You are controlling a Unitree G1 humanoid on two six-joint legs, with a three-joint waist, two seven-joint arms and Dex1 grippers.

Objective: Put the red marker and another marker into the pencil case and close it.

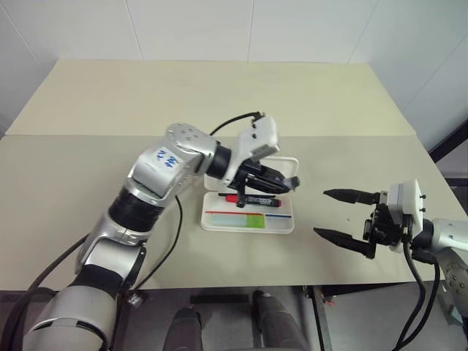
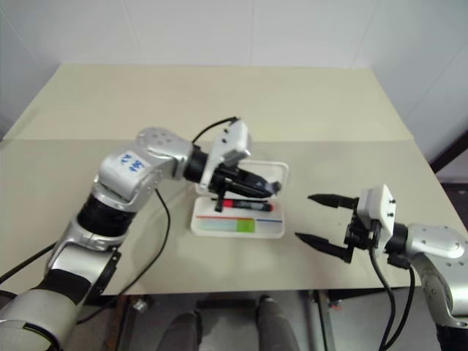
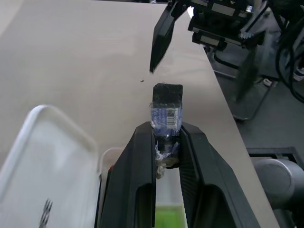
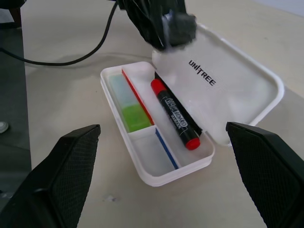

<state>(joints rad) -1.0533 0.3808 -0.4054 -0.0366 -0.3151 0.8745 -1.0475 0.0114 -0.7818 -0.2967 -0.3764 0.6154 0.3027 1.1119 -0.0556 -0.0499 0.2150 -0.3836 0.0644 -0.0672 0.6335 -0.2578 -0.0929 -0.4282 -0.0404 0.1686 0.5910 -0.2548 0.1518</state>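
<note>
- Right gripper (image 1: 344, 216) is seen at lower right of the head view, jaws spread wide, nothing held, above the table (image 1: 88, 197).
- Left gripper (image 1: 281, 183) is held at centre over the pencil case (image 1: 248, 221), clamped on a dark-capped marker (image 3: 166, 109).
- Table is beige; white walls behind.
- Case lies open; the red marker (image 4: 175, 113) is inside, a green block (image 4: 134, 116) in the next compartment.

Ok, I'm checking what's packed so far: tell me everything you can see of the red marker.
The red marker is short and stubby: black barrel with white print, red cap, red tail end, plastic by the look. It lies flat along the rear compartment of the open white case, beside the red-and-blue divider line, just in front of the raised lid. Neither end effector touches it.
</note>
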